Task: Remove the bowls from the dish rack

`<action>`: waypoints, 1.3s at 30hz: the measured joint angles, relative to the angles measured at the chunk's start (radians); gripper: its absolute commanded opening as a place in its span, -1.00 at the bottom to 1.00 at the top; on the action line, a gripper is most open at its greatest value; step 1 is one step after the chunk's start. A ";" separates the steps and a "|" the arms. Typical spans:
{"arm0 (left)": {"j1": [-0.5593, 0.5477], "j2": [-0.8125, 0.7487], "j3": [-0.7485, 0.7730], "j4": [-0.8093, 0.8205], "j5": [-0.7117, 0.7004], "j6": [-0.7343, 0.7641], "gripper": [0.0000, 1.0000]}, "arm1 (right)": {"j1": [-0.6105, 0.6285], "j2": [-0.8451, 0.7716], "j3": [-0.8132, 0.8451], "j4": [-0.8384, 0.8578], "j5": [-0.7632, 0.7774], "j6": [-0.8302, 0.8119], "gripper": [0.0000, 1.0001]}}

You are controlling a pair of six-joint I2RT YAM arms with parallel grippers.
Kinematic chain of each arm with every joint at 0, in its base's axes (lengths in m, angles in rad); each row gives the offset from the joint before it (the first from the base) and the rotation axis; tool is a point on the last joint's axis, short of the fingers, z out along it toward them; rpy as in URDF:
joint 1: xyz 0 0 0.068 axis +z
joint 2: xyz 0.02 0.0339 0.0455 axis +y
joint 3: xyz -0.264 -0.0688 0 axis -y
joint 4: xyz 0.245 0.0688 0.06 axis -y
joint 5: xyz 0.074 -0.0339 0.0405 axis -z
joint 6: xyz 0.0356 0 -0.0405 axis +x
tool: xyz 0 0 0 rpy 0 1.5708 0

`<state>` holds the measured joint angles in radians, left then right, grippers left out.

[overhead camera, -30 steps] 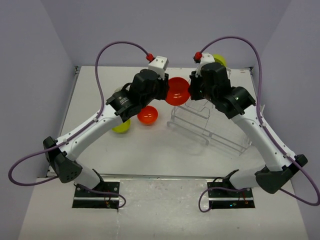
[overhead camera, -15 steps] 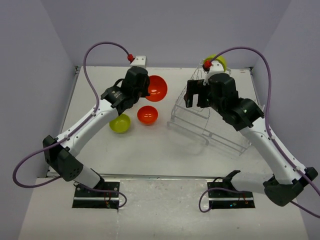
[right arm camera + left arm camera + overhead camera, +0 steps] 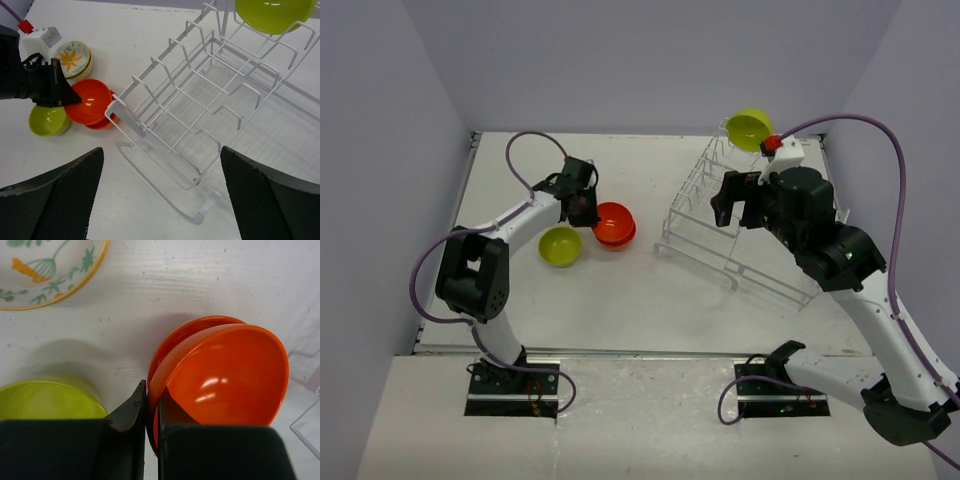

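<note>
— What could go wrong from here?
— Your left tool (image 3: 152,395) pinches the rim of an orange bowl (image 3: 225,375), tilted over a second orange bowl (image 3: 192,326) on the worktop (image 3: 200,280). It seems not fully seated, so if you release early it may slide off.
— And the dish rack (image 3: 125,117)?
— It holds one lime bowl (image 3: 274,12) at its far end. Your right tool (image 3: 160,192) hangs spread and empty.

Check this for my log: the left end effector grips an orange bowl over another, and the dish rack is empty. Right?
No: the dish rack holds one lime-green bowl at its far end, per the right wrist view. The left end effector does grip an orange bowl over another.
</note>
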<state>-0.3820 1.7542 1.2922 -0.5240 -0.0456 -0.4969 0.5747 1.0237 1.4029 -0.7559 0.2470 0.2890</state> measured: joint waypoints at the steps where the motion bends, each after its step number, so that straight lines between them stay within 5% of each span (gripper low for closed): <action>1: 0.001 0.005 -0.009 0.005 0.015 -0.002 -0.89 | 0.000 -0.004 -0.003 -0.001 -0.001 -0.003 0.98; 6: 0.001 0.005 -0.032 0.042 0.074 -0.011 -0.75 | 0.000 -0.004 -0.005 -0.005 -0.004 -0.019 0.98; 13: 0.000 0.003 -0.047 0.084 0.108 -0.021 0.21 | -0.009 0.027 -0.007 -0.010 -0.008 -0.029 0.98; 18: -0.005 -0.056 -0.050 0.066 0.107 -0.018 0.67 | -0.019 0.100 0.019 -0.021 0.002 -0.053 0.98; 19: -0.007 -0.095 -0.050 0.052 0.101 -0.018 0.99 | -0.019 0.120 0.034 -0.023 0.012 -0.064 0.98; 28: -0.083 -0.666 -0.005 -0.044 0.005 0.011 1.00 | -0.061 0.391 0.250 0.137 0.414 -0.400 0.98; 32: -0.083 -0.869 -0.038 -0.089 -0.030 0.040 1.00 | -0.112 0.592 0.347 0.244 0.533 -0.580 0.81; 39: -0.083 -0.911 -0.135 -0.191 -0.041 0.098 1.00 | -0.150 0.792 0.355 0.450 0.626 -0.876 0.56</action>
<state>-0.4652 0.8429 1.1576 -0.7147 -0.0864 -0.3985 0.4244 1.8156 1.7580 -0.3058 0.8726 -0.5869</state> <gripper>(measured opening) 0.997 0.809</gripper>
